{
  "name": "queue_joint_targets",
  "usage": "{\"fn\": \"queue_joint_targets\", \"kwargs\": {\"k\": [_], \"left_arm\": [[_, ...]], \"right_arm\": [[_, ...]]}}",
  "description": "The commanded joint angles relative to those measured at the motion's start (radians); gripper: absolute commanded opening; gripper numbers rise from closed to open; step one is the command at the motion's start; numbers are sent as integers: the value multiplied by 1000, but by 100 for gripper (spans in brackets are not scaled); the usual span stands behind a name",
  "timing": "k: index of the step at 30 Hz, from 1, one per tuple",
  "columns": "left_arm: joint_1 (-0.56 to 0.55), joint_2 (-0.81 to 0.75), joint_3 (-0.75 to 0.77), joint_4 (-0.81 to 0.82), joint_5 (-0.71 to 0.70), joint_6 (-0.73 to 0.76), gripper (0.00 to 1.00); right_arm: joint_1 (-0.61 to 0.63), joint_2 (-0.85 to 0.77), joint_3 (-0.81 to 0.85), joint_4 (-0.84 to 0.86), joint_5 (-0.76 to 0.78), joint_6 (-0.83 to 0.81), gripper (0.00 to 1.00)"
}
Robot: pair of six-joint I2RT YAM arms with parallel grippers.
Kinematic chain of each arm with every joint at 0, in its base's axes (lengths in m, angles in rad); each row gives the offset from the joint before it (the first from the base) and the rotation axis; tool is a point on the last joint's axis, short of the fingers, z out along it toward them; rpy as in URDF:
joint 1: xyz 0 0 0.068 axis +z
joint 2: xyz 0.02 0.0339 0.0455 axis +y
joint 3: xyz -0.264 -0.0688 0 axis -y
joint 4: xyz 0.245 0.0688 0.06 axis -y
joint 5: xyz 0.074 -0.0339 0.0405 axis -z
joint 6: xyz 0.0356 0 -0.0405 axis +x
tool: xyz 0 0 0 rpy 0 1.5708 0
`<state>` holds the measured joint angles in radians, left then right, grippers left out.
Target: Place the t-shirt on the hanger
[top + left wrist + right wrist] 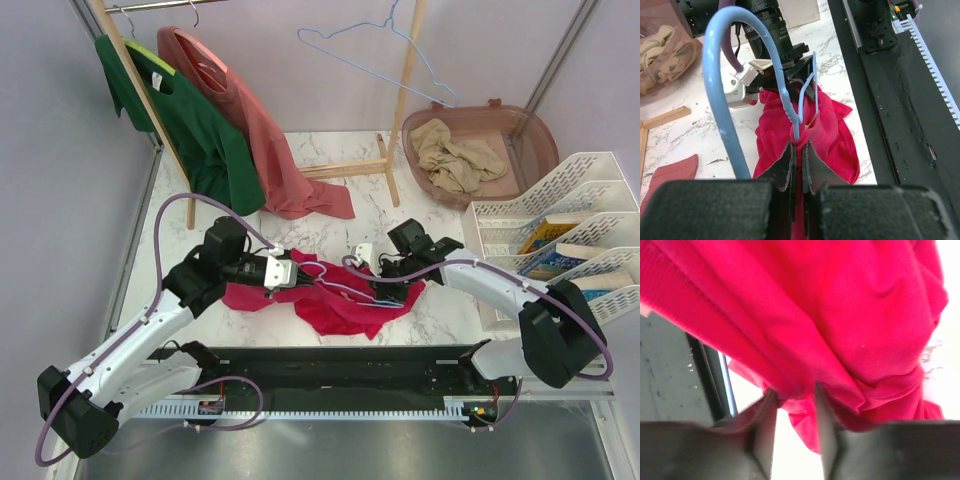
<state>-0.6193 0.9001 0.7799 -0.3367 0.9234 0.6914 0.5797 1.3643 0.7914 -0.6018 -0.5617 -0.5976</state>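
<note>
The crimson-red t-shirt (345, 305) lies bunched on the marble table between both arms. The pale-blue wire hanger (348, 289) lies across it. In the left wrist view its hook (722, 85) arches up out of the shirt's collar (800, 137). My left gripper (292, 272) is shut on the collar right where the hanger's neck comes out, with red cloth between the nearly closed fingers (812, 165). My right gripper (388, 292) is closing on a fold of the t-shirt (840, 315) at its fingertips (769, 410). The hanger's shoulders are plainly visible on top of the cloth.
A wooden rack (345, 168) at the back holds a dark green shirt (200, 130) and a salmon-pink shirt (270, 150). A second blue hanger (400, 40) hangs from it. A brown basket (530, 125) with beige cloth (455, 155) and a white file rack (560, 230) stand on the right.
</note>
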Motion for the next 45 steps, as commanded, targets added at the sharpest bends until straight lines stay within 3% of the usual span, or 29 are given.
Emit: {"fn": "queue_joint_targets", "kwargs": {"k": [1, 2, 11, 17, 26, 31, 38, 43, 45], "left_arm": [[-2, -24, 22, 70, -7, -38, 2], [-2, -26, 21, 67, -43, -39, 2], [4, -70, -15, 4, -368, 63, 2], [-2, -23, 35, -188, -336, 217, 2], [-94, 114, 234, -111, -391, 31, 2], [-111, 108, 323, -70, -412, -72, 2], [-86, 10, 323, -74, -461, -82, 2], [-86, -21, 338, -235, -601, -40, 2], [-88, -24, 355, -310, -583, 44, 2]], "right_arm": [[-1, 19, 5, 62, 72, 22, 11], [-7, 21, 6, 57, 97, 24, 0], [-121, -54, 38, -128, 135, -54, 0], [-132, -96, 144, -217, 92, -56, 0], [-66, -42, 485, -348, -130, 74, 0], [-40, -36, 575, -375, -141, 125, 0], [-52, -73, 678, -418, 117, 79, 0], [-90, -120, 744, -438, 215, 76, 0], [-90, -131, 779, -437, 232, 79, 0]]}}
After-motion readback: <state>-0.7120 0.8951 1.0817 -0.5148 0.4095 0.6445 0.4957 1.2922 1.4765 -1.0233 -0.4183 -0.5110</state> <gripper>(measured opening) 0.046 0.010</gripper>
